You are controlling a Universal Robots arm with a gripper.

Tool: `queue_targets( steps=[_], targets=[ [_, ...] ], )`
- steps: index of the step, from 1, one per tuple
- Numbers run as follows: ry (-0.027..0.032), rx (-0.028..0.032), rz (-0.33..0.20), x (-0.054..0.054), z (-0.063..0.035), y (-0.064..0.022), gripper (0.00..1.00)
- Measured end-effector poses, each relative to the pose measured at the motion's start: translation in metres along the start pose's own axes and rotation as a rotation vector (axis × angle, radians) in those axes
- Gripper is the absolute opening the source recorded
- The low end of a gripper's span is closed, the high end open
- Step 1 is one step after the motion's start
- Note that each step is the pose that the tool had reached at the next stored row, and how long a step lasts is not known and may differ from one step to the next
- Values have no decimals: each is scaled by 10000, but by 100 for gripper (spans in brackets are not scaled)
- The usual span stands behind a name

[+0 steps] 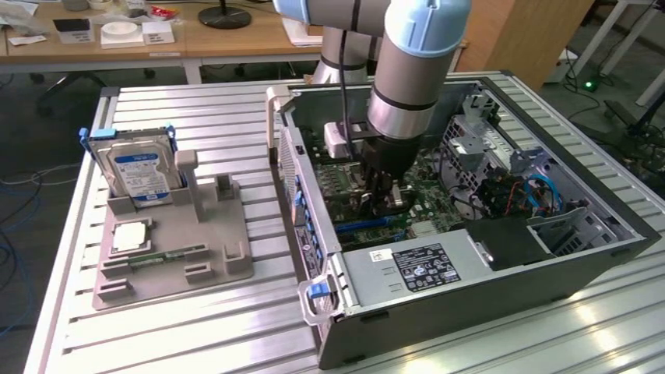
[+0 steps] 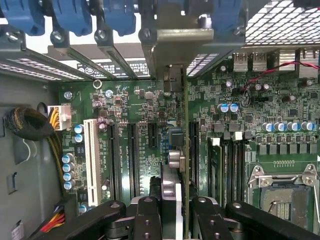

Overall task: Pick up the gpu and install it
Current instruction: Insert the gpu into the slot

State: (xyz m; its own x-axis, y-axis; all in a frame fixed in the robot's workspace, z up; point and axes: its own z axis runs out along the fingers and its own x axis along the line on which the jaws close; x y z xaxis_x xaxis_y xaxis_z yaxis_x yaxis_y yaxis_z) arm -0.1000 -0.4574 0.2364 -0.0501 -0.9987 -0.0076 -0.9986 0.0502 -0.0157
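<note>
Claw (image 2: 176,207) clamping gpu (image 2: 176,150) edge-on above motherboard (image 2: 240,130)

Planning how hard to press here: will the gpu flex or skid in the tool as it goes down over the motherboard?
The gpu is a thin card held on edge by the tool, so it probably bends slightly sideways. Gripped at one end, it might pivot. Its bracket looks stiffer.

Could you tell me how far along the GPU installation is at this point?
Pickup looks done: the gripper is down inside the open computer case, and the gpu stands edge-on between its fingers, bracket toward the rear slot covers. In hand: the card sits over the motherboard slots. Whether it is fully seated cannot be told. The hard drive remains in its holder.
</note>
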Motion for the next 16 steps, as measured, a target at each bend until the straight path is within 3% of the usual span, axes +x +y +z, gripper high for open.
queue_targets(
  steps=[16],
  targets=[
    [0, 0, 2, 3, 42, 34, 28]
  ],
)
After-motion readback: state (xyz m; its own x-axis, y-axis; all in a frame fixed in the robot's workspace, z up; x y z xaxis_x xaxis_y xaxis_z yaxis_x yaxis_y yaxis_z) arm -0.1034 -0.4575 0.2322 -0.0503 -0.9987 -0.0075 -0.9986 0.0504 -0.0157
